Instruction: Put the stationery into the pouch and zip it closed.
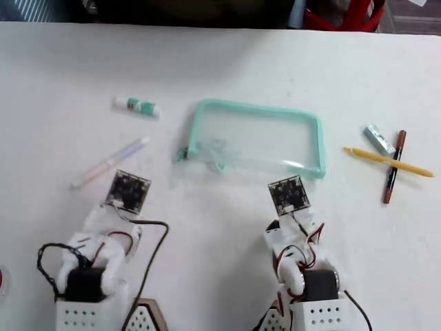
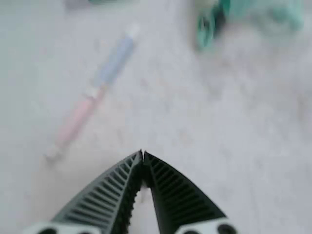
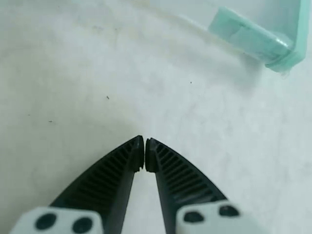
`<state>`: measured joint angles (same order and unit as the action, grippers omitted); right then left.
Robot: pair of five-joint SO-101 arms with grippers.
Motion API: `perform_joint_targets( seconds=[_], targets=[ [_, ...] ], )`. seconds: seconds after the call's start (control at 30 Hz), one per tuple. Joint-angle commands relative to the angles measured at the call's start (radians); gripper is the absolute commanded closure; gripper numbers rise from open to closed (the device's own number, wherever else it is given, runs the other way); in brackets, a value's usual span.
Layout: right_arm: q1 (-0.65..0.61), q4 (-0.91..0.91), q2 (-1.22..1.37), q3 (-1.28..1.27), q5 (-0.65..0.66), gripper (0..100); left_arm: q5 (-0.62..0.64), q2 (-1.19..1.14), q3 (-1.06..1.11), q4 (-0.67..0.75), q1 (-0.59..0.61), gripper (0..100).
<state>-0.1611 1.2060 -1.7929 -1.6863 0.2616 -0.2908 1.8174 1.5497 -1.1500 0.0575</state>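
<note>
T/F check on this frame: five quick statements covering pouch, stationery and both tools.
1. No pen lies inside the pouch. True.
2. The left tool grips the pink-and-blue pen. False: it is shut on nothing, and the pen lies on the table apart from it.
3. The yellow pen and the brown pen cross each other. True.
4. The glue stick lies beside the yellow pen. False: it is on the pouch's other side, near the pink-and-blue pen.
5. The right tool is open. False: it is shut and empty.
</note>
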Motion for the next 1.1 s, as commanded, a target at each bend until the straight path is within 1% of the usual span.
perform_joint_targets(
  seconds=[0.0,0.1,0.17,0.23,0.27,0.33,0.43,0.47,0.53,0.6,0.63,0.7,0.77,0.83,0.87,0.93,1.0,1.07],
  targets=[
    [-0.005,0.001,-0.005,-0.005,-0.003,97.8,0.006,0.007,-0.161,0.124,-0.062,97],
    [-0.005,0.001,-0.005,-0.005,-0.003,97.8,-0.002,0.007,-0.138,0.18,-0.197,97],
    [-0.005,0.001,-0.005,-0.005,-0.002,97.8,0.003,0.007,-0.1,0.176,-0.292,97],
    [-0.005,-0.001,-0.005,-0.005,-0.002,97.8,-0.003,0.007,-0.048,0.173,-0.34,97],
    [-0.005,-0.001,-0.005,-0.005,-0.002,97.8,-0.009,0.007,-0.038,0.173,-0.338,97],
    [-0.005,-0.001,-0.005,-0.005,-0.002,97.8,-0.06,0.007,-0.02,0.175,-0.309,97],
    [-0.007,0.001,-0.004,-0.005,-0.002,97.8,-0.13,0.007,0.031,0.238,-0.263,97],
    [-0.019,-0.002,-0.005,-0.005,-0.002,97.8,-0.137,0.007,0.043,0.258,-0.228,97],
    [-0.087,-0.002,-0.005,-0.005,-0.002,97.7,-0.12,0.007,0.054,0.29,-0.142,97],
    [-0.154,-0.027,-0.007,-0.005,0.002,97.7,-0.068,0.007,0.046,0.313,-0.036,97],
    [-0.174,-0.067,-0.008,-0.005,0.011,97.7,-0.032,0.007,0.037,0.324,0.024,97],
    [-0.162,-0.189,-0.008,-0.005,0.078,97.7,0.072,0.007,0.018,0.331,0.145,97],
    [-0.162,-0.34,-0.008,-0.005,0.183,97.7,0.207,0.007,0.005,0.334,0.231,97],
    [-0.174,-0.506,-0.008,-0.005,0.287,97.7,0.318,0.007,0.018,0.37,0.255,97],
    [-0.174,-0.591,-0.007,-0.005,0.311,97.7,0.361,0.007,0.034,0.393,0.255,97],
    [-0.174,-0.716,-0.005,-0.003,0.31,97.7,0.405,0.007,0.077,0.437,0.232,97],
    [-0.173,-0.739,-0.001,0.015,0.311,97.7,0.407,0.007,0.118,0.489,0.202,97],
    [-0.183,-0.653,-0.001,0.075,0.311,97.7,0.407,0.005,0.144,0.525,0.18,97]
  ],
)
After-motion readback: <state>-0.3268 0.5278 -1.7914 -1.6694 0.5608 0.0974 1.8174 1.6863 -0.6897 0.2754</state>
